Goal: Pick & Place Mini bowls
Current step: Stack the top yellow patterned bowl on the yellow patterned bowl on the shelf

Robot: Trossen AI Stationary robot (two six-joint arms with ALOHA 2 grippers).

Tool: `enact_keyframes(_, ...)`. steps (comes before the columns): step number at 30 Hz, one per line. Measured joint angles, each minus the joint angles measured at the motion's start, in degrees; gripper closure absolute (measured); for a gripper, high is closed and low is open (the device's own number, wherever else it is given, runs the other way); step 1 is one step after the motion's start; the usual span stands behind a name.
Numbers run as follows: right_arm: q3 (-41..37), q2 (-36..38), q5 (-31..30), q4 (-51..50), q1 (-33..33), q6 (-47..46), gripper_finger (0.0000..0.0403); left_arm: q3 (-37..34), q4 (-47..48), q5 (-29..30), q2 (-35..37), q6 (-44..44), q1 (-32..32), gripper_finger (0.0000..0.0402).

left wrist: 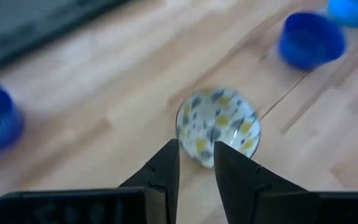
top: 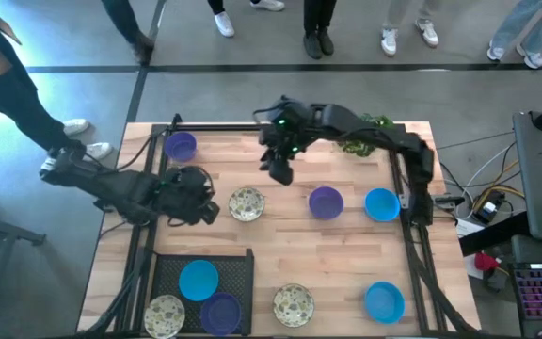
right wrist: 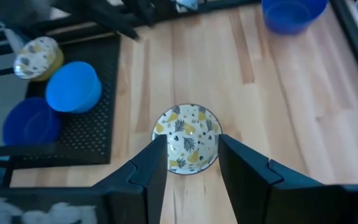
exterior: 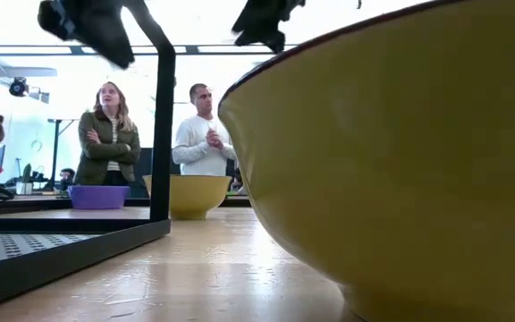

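People stand around a pale wooden table (top: 346,273). The left gripper (top: 207,209), fingers slightly parted and empty, hangs just beside a speckled bowl (top: 247,203). The right gripper (top: 280,169), open and empty, hovers above that bowl's far side. Beyond it sit a purple bowl (top: 325,201) and blue bowl (top: 381,204). A black tray (top: 241,268) holds three more bowls. No writing is legible.

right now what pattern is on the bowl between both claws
Cream bowl with yellow and dark leafy speckles, clearest in the right wrist view.
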State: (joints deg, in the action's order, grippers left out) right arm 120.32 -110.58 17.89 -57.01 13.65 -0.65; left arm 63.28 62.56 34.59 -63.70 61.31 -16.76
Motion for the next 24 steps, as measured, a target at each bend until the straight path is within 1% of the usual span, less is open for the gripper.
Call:
enact_keyframes(4,-2.8,4.9,0.1,0.2,0.0,2.2,0.0262,-2.9,-0.2,-8.0,-1.3,5.2,5.1,0.0310)
enact_keyframes(8,-5.3,8.6,0.1,0.3,-0.1,3.5,0.0268,-6.0,-3.8,-13.3,-2.5,7.7,9.0,0.0310)
enact_keyframes(15,-8.8,12.7,0.2,0.3,-0.2,3.4,0.0280,-9.8,-12.7,-14.8,-4.7,9.2,12.8,0.0310)
enact_keyframes(24,-11.3,15.4,0.2,0.6,-0.4,1.8,0.0289,-14.4,-21.5,-16.3,-8.9,9.2,15.5,0.0310)
